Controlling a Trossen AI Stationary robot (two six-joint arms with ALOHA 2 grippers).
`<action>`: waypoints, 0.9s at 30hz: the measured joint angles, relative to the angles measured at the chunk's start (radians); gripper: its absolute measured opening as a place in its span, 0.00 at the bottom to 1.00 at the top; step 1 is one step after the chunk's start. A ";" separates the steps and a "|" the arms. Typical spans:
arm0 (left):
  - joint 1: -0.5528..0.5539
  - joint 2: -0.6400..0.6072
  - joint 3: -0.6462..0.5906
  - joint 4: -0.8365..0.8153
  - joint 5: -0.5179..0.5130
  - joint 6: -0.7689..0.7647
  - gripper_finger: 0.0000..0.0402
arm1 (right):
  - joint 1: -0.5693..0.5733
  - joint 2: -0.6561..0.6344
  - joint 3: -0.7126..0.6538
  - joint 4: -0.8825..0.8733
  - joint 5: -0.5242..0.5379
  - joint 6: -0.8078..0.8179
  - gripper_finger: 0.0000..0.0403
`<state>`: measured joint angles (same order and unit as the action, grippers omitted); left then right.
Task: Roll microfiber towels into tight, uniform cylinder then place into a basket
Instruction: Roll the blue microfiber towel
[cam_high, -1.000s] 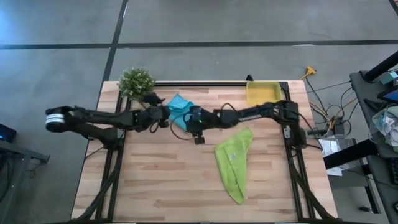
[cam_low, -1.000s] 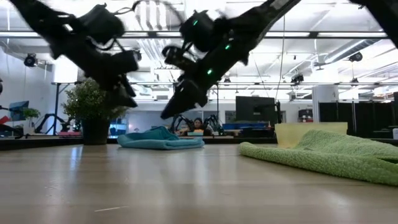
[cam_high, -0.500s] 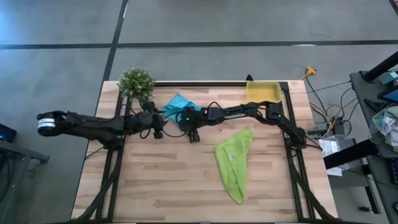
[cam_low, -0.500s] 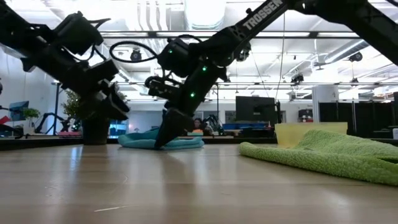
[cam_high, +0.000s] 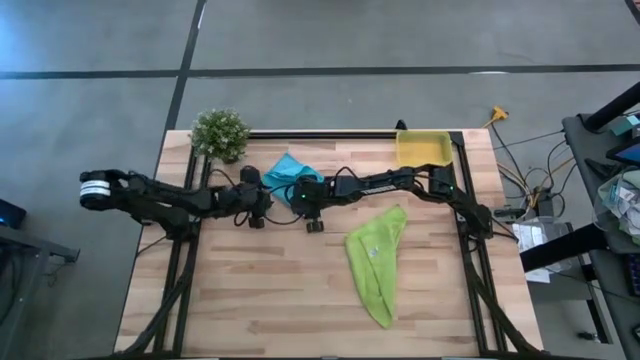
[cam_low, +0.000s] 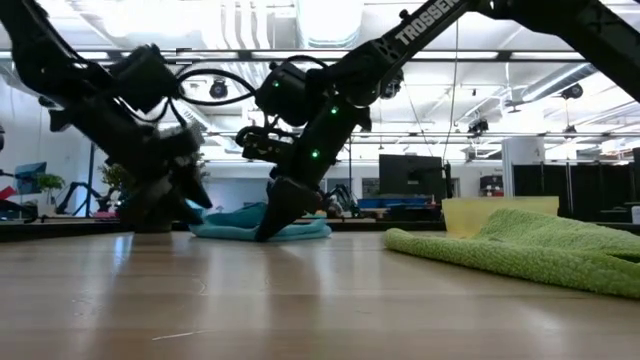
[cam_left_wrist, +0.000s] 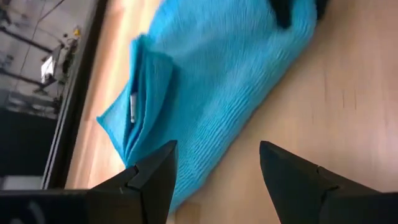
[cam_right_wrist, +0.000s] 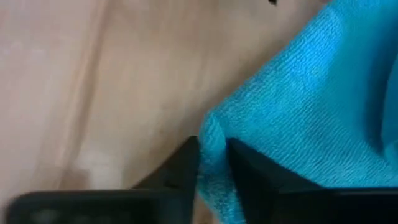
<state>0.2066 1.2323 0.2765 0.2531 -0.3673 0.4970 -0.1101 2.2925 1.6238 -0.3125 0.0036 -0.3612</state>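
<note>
A: Right wrist view, item one: blue towel (cam_right_wrist: 311, 106), bunched at the back of the bench (cam_high: 260, 290). Held?

B: Yes. Right tool (cam_right_wrist: 212, 163), narrow, pinching its edge. Left tool (cam_left_wrist: 214, 171), wide, holding nothing, just beside the same towel.

A: Item two?

B: Green towel (cam_high: 377, 262), loose, nearer the front right. Yellow basket (cam_high: 422, 150), back right corner. Potted plant (cam_high: 219, 132), back left.
</note>
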 joint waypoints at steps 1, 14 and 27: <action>0.000 0.024 0.004 0.004 -0.004 0.037 0.52 | 0.004 0.000 0.000 -0.002 0.002 -0.009 0.13; -0.007 0.153 0.026 0.079 -0.064 0.247 0.52 | 0.008 -0.105 -0.082 -0.092 -0.144 -0.039 0.03; -0.039 0.147 0.031 0.087 0.105 0.299 0.52 | 0.003 -0.404 -0.447 0.199 -0.146 0.045 0.02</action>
<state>0.1671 1.3792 0.3073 0.3397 -0.2626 0.7963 -0.1072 1.8881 1.1763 -0.1140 -0.1421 -0.3159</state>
